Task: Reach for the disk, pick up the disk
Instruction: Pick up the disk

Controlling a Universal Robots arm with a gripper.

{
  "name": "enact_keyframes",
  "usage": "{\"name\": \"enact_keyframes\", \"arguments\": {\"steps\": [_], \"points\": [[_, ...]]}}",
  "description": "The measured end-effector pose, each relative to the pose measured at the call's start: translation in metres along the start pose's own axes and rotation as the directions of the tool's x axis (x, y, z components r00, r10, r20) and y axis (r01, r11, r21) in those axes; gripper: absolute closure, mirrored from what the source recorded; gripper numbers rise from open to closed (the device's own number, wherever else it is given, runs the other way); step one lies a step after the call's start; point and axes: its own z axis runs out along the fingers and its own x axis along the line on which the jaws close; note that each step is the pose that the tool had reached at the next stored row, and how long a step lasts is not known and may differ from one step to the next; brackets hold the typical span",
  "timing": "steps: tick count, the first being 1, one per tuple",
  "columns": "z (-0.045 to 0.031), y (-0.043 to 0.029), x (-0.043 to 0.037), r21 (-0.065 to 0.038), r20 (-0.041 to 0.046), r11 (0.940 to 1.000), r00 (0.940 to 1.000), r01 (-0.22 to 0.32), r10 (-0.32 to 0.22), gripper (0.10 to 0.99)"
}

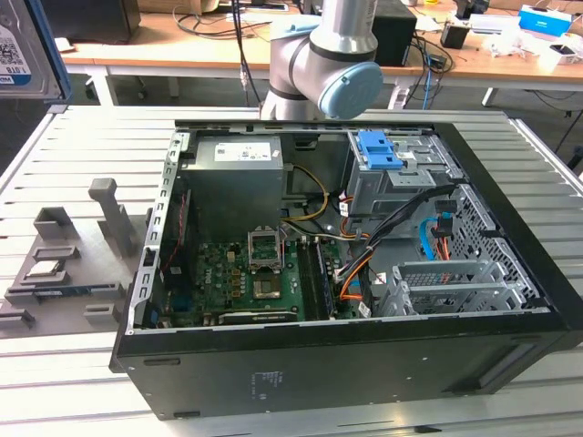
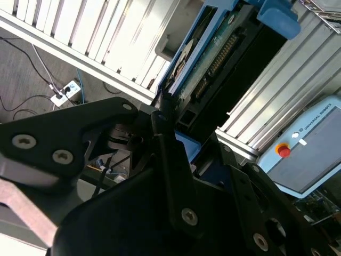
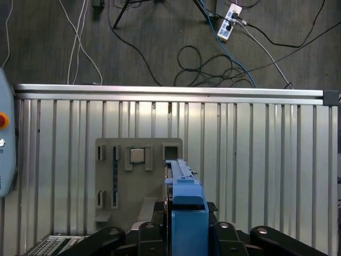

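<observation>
One disk [image 1: 25, 53] hangs at the exterior view's left, raised off the bench [image 1: 82, 382] and well apart from the open computer case [image 1: 364, 364]. The grey stand [image 1: 73, 246] sits between them on the slats. In the first wrist view, I see the gripper [image 3: 186, 213] closed narrow on the disk's blue frame, edge-on above the stand, with bare bench on every side. In the second wrist view, the disk's circuit board shows beyond the jaws. I judge both reach and pickup done. Open room is plentiful, and only the stand's upright posts and the case wall need minding.
</observation>
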Motion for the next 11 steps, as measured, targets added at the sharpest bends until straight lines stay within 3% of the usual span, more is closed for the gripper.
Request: {"name": "enact_keyframes", "arguments": {"steps": [2,6,8,9,11], "points": [[-0.0002,-0.0020,0.0000,0.000,-0.0001,1.0000,1.0000,0.000,0.000,0.722],[-0.0006,-0.0151,0.0000,0.000,-0.0005,1.0000,1.0000,0.000,0.000,0.722],[-0.0018,-0.0494,-0.0005,-0.003,-0.0042,1.0000,1.0000,0.000,0.000,0.722],[-0.0022,-0.0607,-0.0011,-0.006,-0.0061,1.0000,1.0000,0.000,0.000,0.722],[-0.0021,-0.0666,-0.0015,-0.007,-0.0080,1.0000,1.0000,0.000,0.000,0.722]]}}
